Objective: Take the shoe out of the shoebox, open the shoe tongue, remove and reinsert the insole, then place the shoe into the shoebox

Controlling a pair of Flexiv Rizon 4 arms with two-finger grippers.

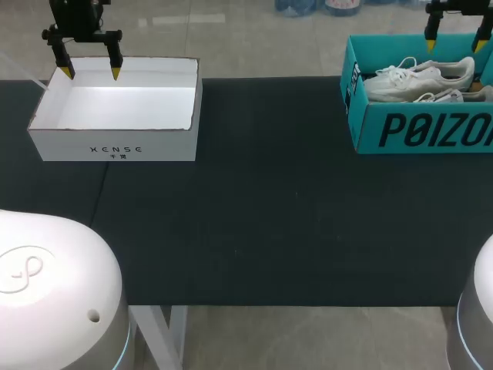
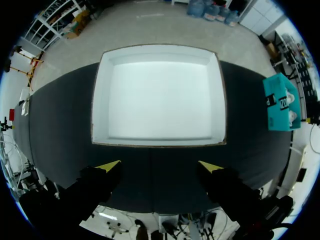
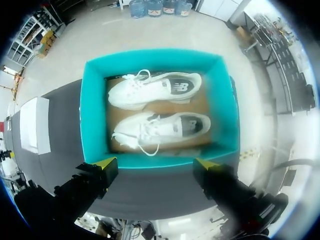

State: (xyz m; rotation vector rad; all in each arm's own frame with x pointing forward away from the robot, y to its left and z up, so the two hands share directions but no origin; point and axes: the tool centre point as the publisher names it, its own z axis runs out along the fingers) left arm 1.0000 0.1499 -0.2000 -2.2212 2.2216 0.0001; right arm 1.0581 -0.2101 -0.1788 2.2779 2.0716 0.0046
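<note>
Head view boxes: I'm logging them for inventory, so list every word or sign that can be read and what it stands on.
"XENSE": front wall of the white box; the tiny characters beneath it are too small to read.
"POIZO", cut off at the picture's edge: front wall of the teal shoebox.
Emblem on the insole of each of the white shoes, in the right wrist view: the New Balance "NB".

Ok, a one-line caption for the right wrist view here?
Open right gripper hovering above the teal shoebox, two white shoes lying inside.
</note>
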